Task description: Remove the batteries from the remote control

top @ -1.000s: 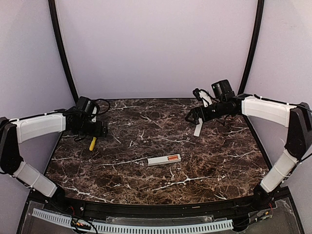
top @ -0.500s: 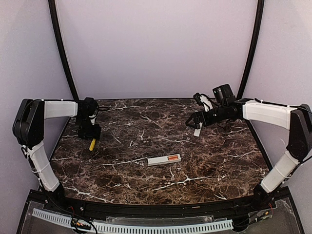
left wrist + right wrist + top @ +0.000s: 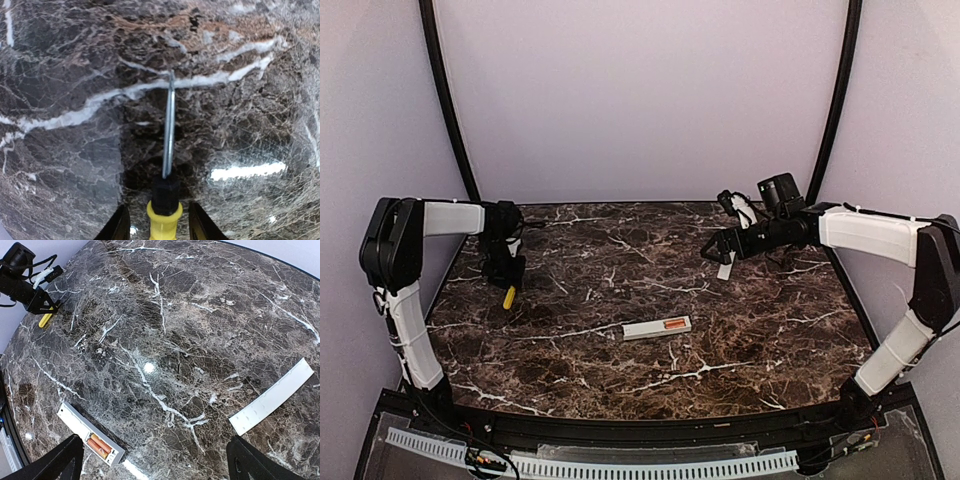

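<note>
The remote control (image 3: 657, 327) is a slim white plastic bar lying flat near the middle of the glossy, dark brown marble-patterned table (image 3: 610, 260), recess facing up. The batteries (image 3: 99, 445), two small orange cylinders, lie side by side in that recess, towards the bar's right-hand end in the top view.

Far back on the right, a thin flat white cover strip (image 3: 272, 397) with a row of tiny marks along one edge lies on the table, well apart from the remote. The right gripper (image 3: 154, 440) is above the surface with its dark fingers (image 3: 60, 460) spread wide and nothing between them.

At the left edge, the left gripper (image 3: 157, 215) straddles the yellow handle of a screwdriver (image 3: 168, 150), whose black collar leads to a thin shiny metal shaft. A narrow gap seems to show on each side of the handle, so the jaws look parted rather than clamped.
</note>
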You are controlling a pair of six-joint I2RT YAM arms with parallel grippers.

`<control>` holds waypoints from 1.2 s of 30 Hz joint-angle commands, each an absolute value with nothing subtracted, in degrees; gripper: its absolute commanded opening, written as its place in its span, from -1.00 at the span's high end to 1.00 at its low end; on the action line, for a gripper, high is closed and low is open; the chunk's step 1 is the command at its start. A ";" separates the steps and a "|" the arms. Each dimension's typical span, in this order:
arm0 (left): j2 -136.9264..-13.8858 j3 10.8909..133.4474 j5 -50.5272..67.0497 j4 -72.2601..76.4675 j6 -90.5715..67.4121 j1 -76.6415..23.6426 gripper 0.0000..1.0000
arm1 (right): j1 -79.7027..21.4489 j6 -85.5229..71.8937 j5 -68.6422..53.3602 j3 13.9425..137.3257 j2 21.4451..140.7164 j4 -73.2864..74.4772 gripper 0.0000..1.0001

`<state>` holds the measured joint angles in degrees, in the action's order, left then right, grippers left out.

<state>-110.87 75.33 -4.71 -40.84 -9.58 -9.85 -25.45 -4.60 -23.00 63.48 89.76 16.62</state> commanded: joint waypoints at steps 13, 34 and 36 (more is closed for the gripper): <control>-113.51 77.13 -0.98 -41.53 -8.86 -9.54 0.95 | -25.20 -4.39 -24.52 64.85 91.54 15.27 -0.97; -100.79 69.00 41.50 -9.48 -17.34 -17.06 0.99 | -25.25 -8.27 -27.92 64.43 89.59 10.73 -0.97; -100.80 68.13 43.35 -3.59 -20.81 -19.05 0.99 | -25.31 -9.94 -29.03 63.11 88.64 8.39 -0.97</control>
<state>-102.74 70.70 35.03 -16.27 -13.87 -16.03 -25.45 -7.07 -26.74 65.01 91.48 13.63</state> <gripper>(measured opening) 0.144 0.986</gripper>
